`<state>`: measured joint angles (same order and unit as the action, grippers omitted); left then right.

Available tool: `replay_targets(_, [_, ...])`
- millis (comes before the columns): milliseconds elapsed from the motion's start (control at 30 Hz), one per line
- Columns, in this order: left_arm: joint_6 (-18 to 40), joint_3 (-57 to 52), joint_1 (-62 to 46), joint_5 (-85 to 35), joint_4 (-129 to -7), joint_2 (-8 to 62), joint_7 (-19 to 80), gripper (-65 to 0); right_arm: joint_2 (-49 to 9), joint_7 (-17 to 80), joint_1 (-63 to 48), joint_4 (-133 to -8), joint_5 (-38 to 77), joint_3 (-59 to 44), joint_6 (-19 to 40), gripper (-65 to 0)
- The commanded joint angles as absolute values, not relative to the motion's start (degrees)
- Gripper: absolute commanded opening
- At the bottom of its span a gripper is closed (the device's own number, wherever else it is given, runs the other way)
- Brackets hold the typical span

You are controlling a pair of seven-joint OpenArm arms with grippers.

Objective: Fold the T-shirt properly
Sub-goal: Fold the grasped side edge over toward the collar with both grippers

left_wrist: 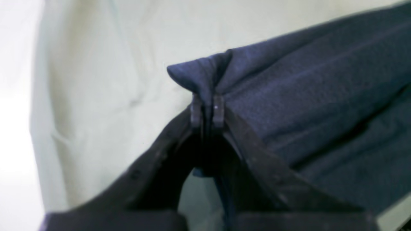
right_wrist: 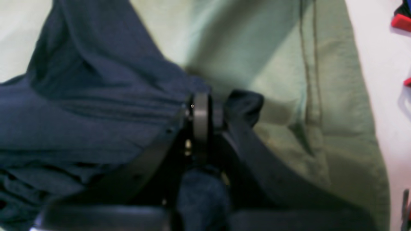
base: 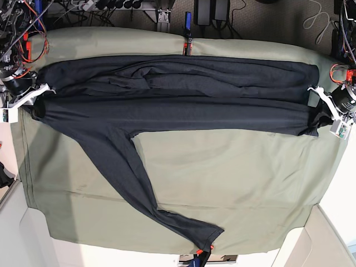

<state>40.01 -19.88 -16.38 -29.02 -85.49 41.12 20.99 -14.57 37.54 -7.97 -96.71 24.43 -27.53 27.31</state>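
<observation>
The dark navy T-shirt (base: 178, 94) lies stretched in a long band across the far half of the table. One long sleeve (base: 144, 189) trails diagonally toward the near edge. My left gripper (base: 318, 119) is at the band's right end, and my right gripper (base: 36, 105) is at its left end. In the left wrist view the left gripper (left_wrist: 207, 106) is shut on a pinched corner of the T-shirt (left_wrist: 305, 96). In the right wrist view the right gripper (right_wrist: 208, 109) is shut on a bunched edge of the T-shirt (right_wrist: 80, 112), and a tuft pokes out past the fingers.
The olive-green table cover (base: 222, 178) spreads under everything and hangs over the edges. Orange-red clamps sit at the far edge (base: 188, 47) and the near edge (base: 203, 253). Cables and electronics (base: 111, 8) crowd the far side. A red object (right_wrist: 401, 19) lies off the cover.
</observation>
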Motion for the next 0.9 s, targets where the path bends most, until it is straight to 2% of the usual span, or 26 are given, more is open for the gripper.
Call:
replay_targets(0, [40.0,-20.6,-16.2,-29.6,-86.3,42.7,19.8,-65.0,-15.6,36.3,-8.2,-98.2,24.9,-28.1,27.3,-65.0])
replay_targets(300, [40.0,-20.6,-16.5,-29.6,-86.3,42.7,23.4,-65.0,-15.5,36.3,-11.2,-98.8,24.9,-28.1,27.3,-65.0])
replay_targets(367, [40.0,-20.6,-16.5,-29.6,-86.3,42.7,23.4,-58.8,-15.5,36.3,-11.3,-98.6,24.9,-28.1,27.3,-65.0])
replay_targets(500, [40.0,-20.6,-16.6,-29.6,-86.3,42.7,23.4,-39.9,-15.5,36.3,-11.3,-98.1,24.9,-28.1,27.3,-65.0])
replay_targets(567, [40.0,-20.6,-16.5,-29.6,-86.3,42.7,23.4,-35.7,-15.5,36.3,-11.3,-97.6,24.9,-28.1,27.3,-63.9])
replay_targets(667, [40.0,-20.6,-16.5,-30.3,-86.3,42.7,25.5,-35.3,-15.5,36.3,-11.3,-97.3,26.0,-28.1,27.3,-42.6])
replay_targets(700, [40.0,-20.6,-16.5,-31.8,-86.3,42.7,27.4,-35.3,-15.5,36.3,-11.3,-97.3,26.3,-28.1,27.3,-37.4])
replay_targets(767, [40.0,-20.6,-16.5,-36.8,-86.3,42.7,31.0,-35.3,-15.5,36.3,-11.1,-97.3,26.6,-28.1,27.2,-33.1])
replay_targets(867, [40.0,-20.6,-16.5,-42.5,-86.3,42.7,33.5,-35.3,-15.6,35.8,-10.8,-97.3,29.0,-28.1,27.2,-33.1])
